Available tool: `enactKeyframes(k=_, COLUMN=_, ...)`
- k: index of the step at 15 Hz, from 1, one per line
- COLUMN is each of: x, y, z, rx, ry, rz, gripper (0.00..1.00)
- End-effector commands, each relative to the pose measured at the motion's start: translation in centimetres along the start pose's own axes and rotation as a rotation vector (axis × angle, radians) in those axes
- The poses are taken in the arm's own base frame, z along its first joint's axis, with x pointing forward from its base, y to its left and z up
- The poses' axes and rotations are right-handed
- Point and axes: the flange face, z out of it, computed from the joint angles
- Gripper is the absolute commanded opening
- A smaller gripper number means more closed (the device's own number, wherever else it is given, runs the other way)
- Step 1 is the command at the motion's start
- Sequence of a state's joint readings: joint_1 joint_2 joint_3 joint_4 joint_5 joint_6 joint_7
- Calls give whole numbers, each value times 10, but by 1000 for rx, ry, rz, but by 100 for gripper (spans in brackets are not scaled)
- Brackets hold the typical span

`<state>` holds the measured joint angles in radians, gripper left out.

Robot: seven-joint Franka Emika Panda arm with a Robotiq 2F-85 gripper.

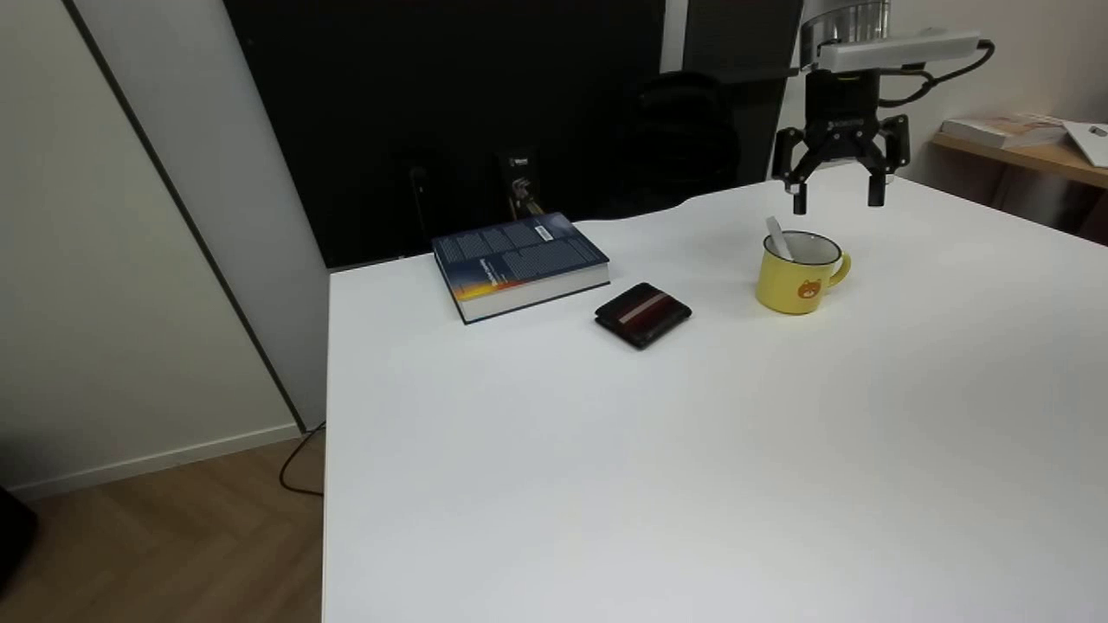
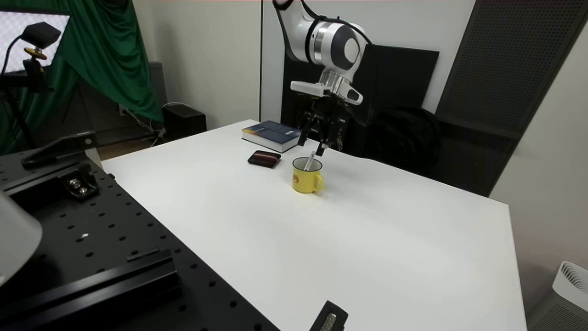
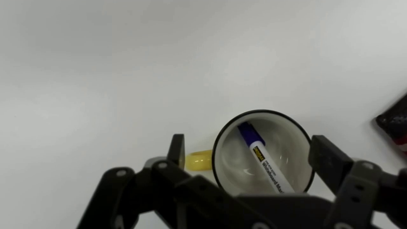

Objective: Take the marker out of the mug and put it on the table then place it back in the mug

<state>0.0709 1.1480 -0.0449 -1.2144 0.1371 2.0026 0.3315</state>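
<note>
1. Table (image 1: 554, 467), white and plain, stretched out straight-edged in both exterior views, with soft patches of light on its top.
2. Along the far edge stood a black panel (image 1: 450, 104). Off the left edge rose a pale wall (image 1: 130, 216), above a wood-patterned floor (image 1: 173, 536) where a dark cable (image 1: 282, 476) curled.
3. Past the right edge were a wooden desk (image 1: 1039, 163) and a white vented unit (image 2: 569, 285).
4. A black perforated board (image 2: 147, 236) bordered the near edge in an exterior view; beyond the left edge hung a green curtain (image 2: 115, 59), beside a bright panel (image 2: 27, 37).
5. A dark blue book (image 1: 519, 251) lay flat by the corner of the far and left edges. Near it, farther in from the far edge, lay a folded dark wallet (image 1: 643, 316).
6. A yellow mug (image 1: 788, 290) stood upright in from the far edge, closer to the right edge than the wallet was, its handle (image 3: 198, 160) turned away from the wallet.
7. The marker (image 3: 267, 160) leaned inside that mug, dark blue cap (image 3: 250, 133) low, white end above the rim.
8. The gripper (image 1: 838, 195) hung above the table near the mug, jaws spread wide and released; in the wrist view its fingers (image 3: 326, 159) stood to either side of the mug.
</note>
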Motion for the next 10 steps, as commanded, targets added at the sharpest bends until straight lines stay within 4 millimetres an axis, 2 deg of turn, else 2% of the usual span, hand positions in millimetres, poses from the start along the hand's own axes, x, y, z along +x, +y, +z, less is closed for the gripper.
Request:
enactKeyframes(k=1, x=-3, y=1, z=0, rx=2, ry=24, rz=5, gripper=100)
enactKeyframes(k=4, x=7, y=3, z=-5, rx=29, ry=89, rz=5, gripper=100)
enactKeyframes(k=7, x=7, y=-3, z=-11, rx=43, ry=141, rz=-9, gripper=100)
enactKeyframes(k=10, x=9, y=-9, z=-9, rx=49, ry=181, rz=-14, gripper=100)
